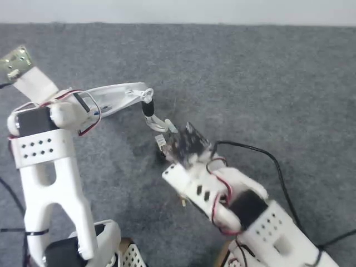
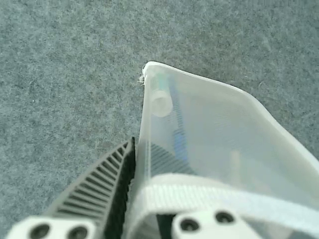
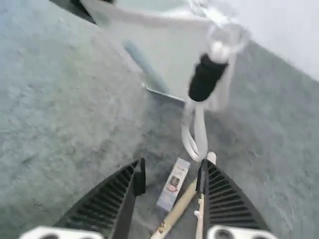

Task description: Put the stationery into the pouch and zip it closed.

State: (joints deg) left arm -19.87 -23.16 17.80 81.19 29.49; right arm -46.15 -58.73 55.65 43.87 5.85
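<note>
The translucent white pouch (image 2: 214,124) hangs lifted off the carpet, with my left gripper (image 2: 137,149) shut on its edge. A pen and other stationery show faintly through its wall. In the high view the pouch (image 1: 119,95) stretches from the left arm toward the middle. Its zip pull, a black bead (image 3: 204,77) on a white cord loop (image 3: 192,137), dangles at the free end. Under it my right gripper (image 3: 169,177) stands open, well above the carpet. A small boxed eraser (image 3: 173,184) and a wooden pencil (image 3: 175,214) lie below its fingers. The cord loop hangs close to one finger (image 3: 205,174).
Grey carpet (image 1: 267,78) covers the whole table. The right arm's black cable (image 1: 278,167) trails across the carpet on the right. The left arm's base (image 1: 50,183) stands at the near left.
</note>
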